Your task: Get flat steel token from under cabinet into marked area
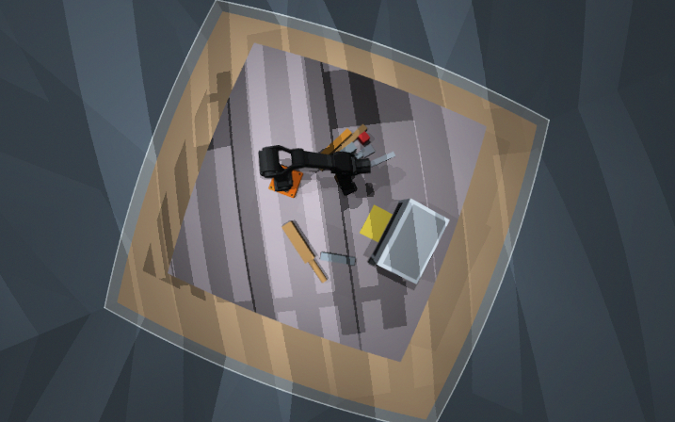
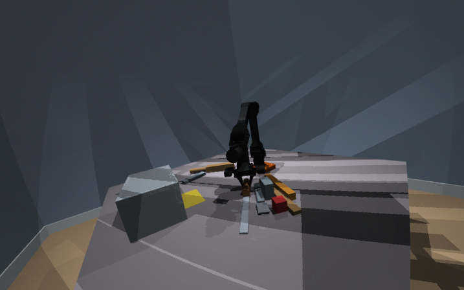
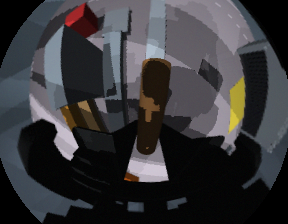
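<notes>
From the top, the black arm [image 1: 315,159] [image 2: 254,125] reaches out from its orange base [image 1: 294,192] [image 2: 270,166], with the gripper [image 1: 349,175] [image 2: 246,180] [image 3: 148,123] over a long tool whose pale, flat blade [image 1: 383,158] [image 2: 244,217] [image 3: 156,30] sticks out beyond it. The grey cabinet [image 1: 413,238] [image 2: 150,212] [image 3: 279,85] stands well apart from the hand, with the yellow marked area [image 1: 377,222] [image 2: 193,199] [image 3: 237,106] in front of it. A wooden paddle [image 1: 299,242] [image 2: 219,167] and a grey strip [image 1: 337,257] [image 2: 194,177] lie near each other.

From the exterior view, the 2 fingers are closed on the tool's brown handle [image 2: 246,189] [image 3: 155,105], and the blade extends away from the arm. Beside the tool are a grey block [image 2: 266,188] [image 3: 82,60], an orange bar [image 2: 285,188] and a red cube [image 2: 279,204] [image 3: 82,21]. I cannot tell whether the blade touches the table [image 2: 222,259].

From the wrist, the handle sits between the 2 fingers, the blade running on past its end. The cabinet's dark slotted side shows at the right edge, next to the yellow area. The steel token cannot be made out, so its exact place is unclear.
</notes>
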Robot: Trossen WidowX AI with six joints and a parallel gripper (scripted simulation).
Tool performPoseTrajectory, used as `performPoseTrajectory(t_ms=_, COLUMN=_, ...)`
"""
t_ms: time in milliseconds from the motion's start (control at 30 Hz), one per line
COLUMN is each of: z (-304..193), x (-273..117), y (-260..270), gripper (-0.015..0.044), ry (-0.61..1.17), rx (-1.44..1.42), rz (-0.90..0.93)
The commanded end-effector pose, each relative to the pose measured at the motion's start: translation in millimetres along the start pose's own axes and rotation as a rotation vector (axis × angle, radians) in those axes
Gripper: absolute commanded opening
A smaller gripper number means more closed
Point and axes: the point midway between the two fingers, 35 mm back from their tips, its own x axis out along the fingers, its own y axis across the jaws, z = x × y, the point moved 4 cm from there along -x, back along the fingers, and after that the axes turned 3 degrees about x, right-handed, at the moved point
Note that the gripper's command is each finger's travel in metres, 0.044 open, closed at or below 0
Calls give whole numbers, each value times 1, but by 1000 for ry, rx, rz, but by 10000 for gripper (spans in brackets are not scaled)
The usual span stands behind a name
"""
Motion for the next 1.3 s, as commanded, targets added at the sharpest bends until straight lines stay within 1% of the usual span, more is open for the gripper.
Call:
performPoseTrajectory(t_ms=0, z=-3, x=-1, y=-3, gripper=0, ry=-1, rx=50, rz=-6)
performPoseTrajectory(t_ms=1267, z=-12, x=-2, y=-9, gripper=0, ry=0, rx=381, rz=-5)
